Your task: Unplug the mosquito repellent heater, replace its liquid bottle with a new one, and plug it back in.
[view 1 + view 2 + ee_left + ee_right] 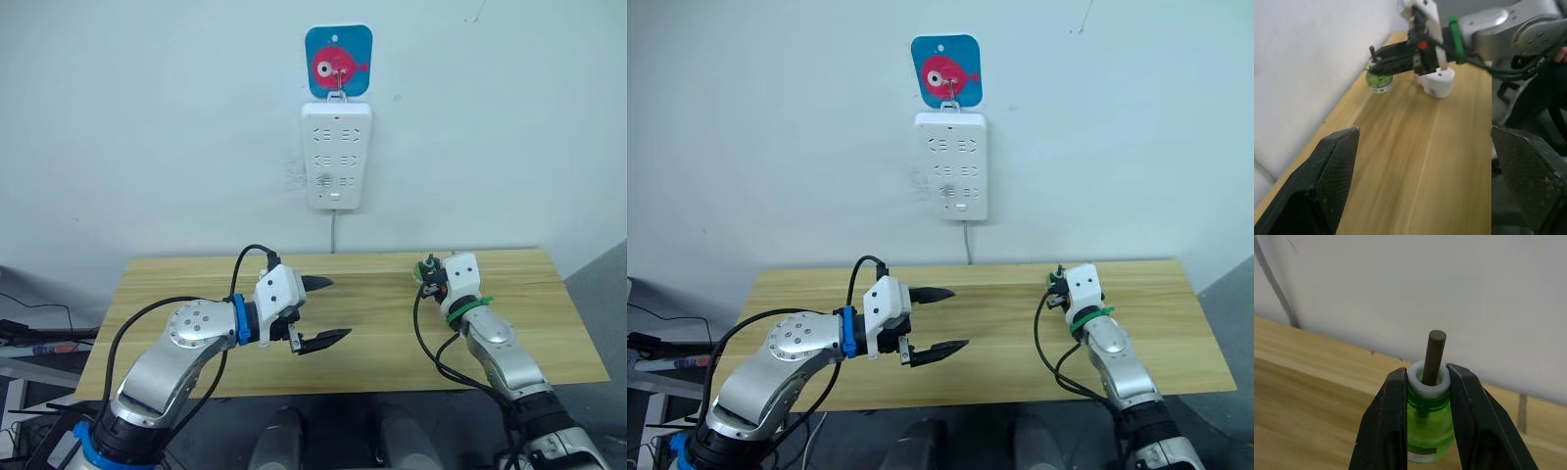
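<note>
Over the wooden bench (pixel 549 323), nearest its front edge, the robot's left gripper (pixel 324 311) hangs with its two black fingers spread wide and nothing between them. Farther back, toward the right rear corner, the right gripper (pixel 1426 396) is clamped on the white neck of a green liquid bottle (pixel 1429 418), one finger pressed to each side; a dark brown wick (pixel 1433 355) stands straight up out of the collar. The bottle is translucent green with a pale label band low on its body, and its base is held up off the bench close to the rear edge. Just beside it, under the right gripper in the left wrist view, the mosquito repellent heater (pixel 1437 83) rests on the wood: a small, rounded white plastic unit, smooth-sided, with its prongs not visible. Behind the bench, a long white power strip (pixel 336 155) hangs on the pale wall from a blue hook plate bearing a pink fish (pixel 338 61), its cord dropping toward the bench.
</note>
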